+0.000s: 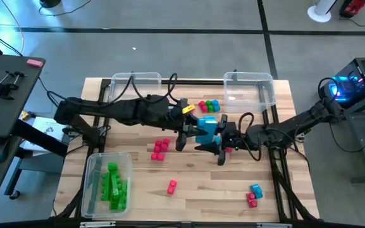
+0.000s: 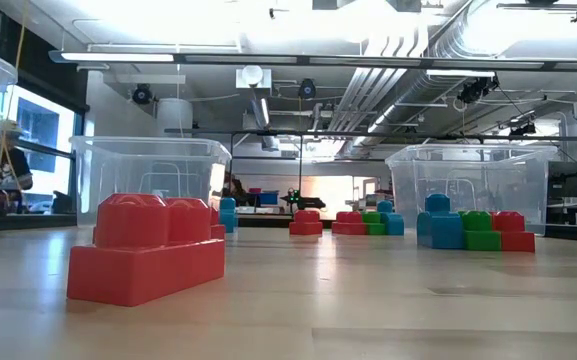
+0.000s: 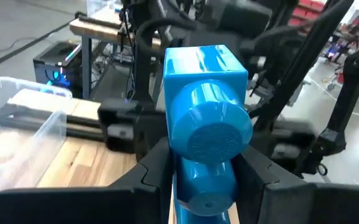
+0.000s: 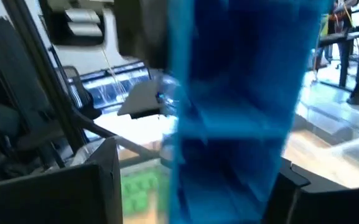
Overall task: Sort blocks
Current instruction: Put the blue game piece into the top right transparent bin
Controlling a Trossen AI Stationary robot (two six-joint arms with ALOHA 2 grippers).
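A blue block (image 1: 206, 128) is held above the middle of the table (image 1: 188, 196), pinched between the fingers of the left gripper (image 3: 205, 180). The same block is also between the still closing fingers of the right gripper (image 4: 195, 180), which meets it from the opposite side.

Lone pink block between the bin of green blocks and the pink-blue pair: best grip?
Come straight down and pinch two opposite side faces of the lone pink block. It lies flat on the bare table with nothing touching it, so every side is free.
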